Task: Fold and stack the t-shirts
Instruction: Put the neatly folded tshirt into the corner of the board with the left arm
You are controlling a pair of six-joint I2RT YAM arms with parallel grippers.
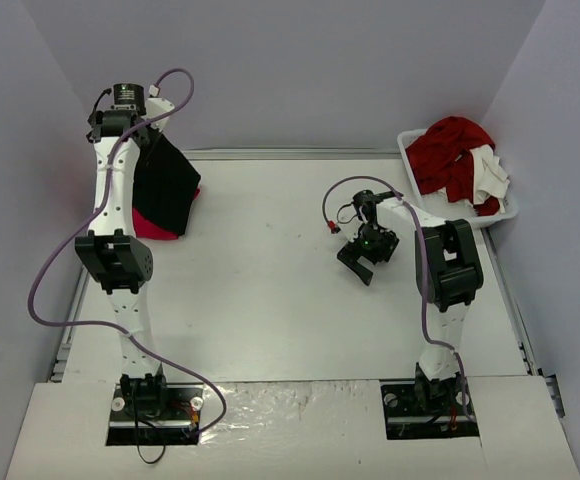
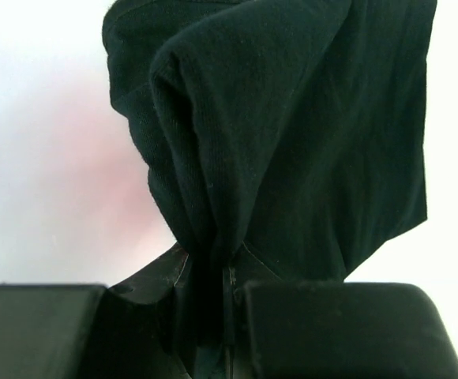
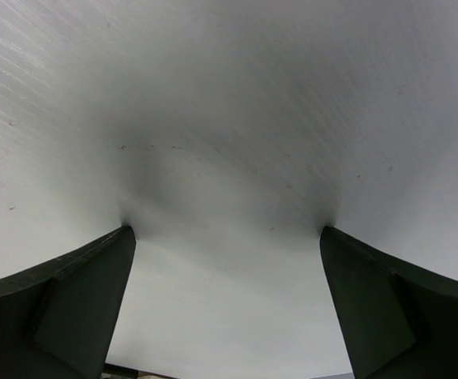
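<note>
My left gripper (image 1: 147,128) is raised at the far left and shut on a bunched fold of the black t-shirt (image 1: 166,185), which hangs down from it to the table. In the left wrist view the black t-shirt (image 2: 292,134) is in the middle of the frame, pinched between the jaws of the left gripper (image 2: 229,278). Under its lower edge a pink-red t-shirt (image 1: 148,226) lies on the table, mostly hidden. My right gripper (image 1: 359,262) sits low over the middle-right of the table. In the right wrist view the right gripper (image 3: 225,230) is open with only bare table between its fingers.
A white basket (image 1: 511,211) at the back right corner holds red cloth (image 1: 448,150) and white cloth (image 1: 488,176). The white table (image 1: 270,300) is enclosed by pale walls on the left, back and right.
</note>
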